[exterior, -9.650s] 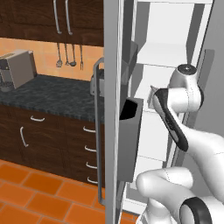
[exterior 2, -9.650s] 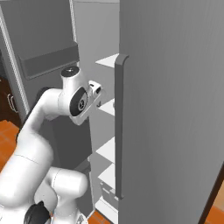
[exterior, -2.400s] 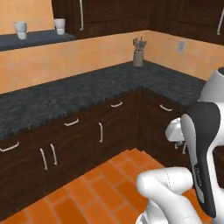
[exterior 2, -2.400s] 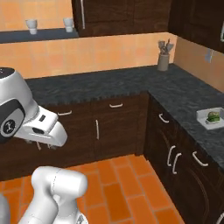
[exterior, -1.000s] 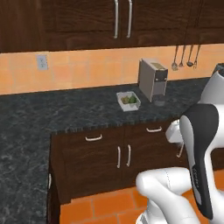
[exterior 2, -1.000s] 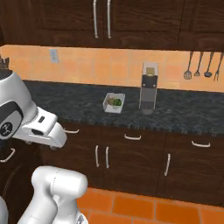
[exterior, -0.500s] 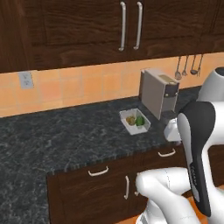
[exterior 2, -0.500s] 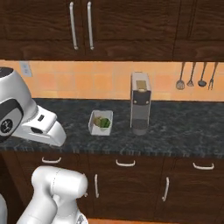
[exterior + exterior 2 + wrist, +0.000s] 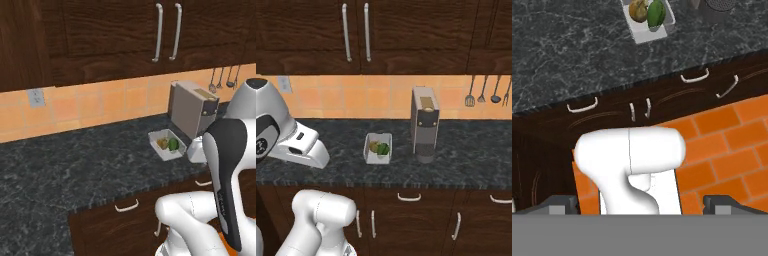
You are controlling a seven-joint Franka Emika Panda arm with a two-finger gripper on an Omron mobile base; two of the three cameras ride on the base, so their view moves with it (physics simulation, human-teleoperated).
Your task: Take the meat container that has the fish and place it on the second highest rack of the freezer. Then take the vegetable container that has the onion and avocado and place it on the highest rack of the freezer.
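Vegetable container [image 9: 378, 148], white tray, sits on the dark speckled counter [image 9: 336, 170] about mid-depth, well back from the front edge. Inside: the onion [image 9: 374, 146] and the avocado [image 9: 384, 148], side by side and touching or nearly so; same pair seen in the hand view, onion [image 9: 638, 9], avocado [image 9: 656, 13].

Just beside the tray on one side stands a grey coffee machine [image 9: 424, 130], upright, close to the tray but apart from it. Utensils [image 9: 482, 95] hang on the orange tiled wall beyond the machine. Wall outlet [image 9: 35, 97] at the far end of the backsplash. Dark wood upper cabinets [image 9: 356, 35] overhang the counter; drawers and doors with light handles [image 9: 582, 106] below its front edge.

Gripper [image 9: 640, 204] at full spread, nothing between the tips, held over the orange floor tiles in front of the cabinets, well short of the tray.
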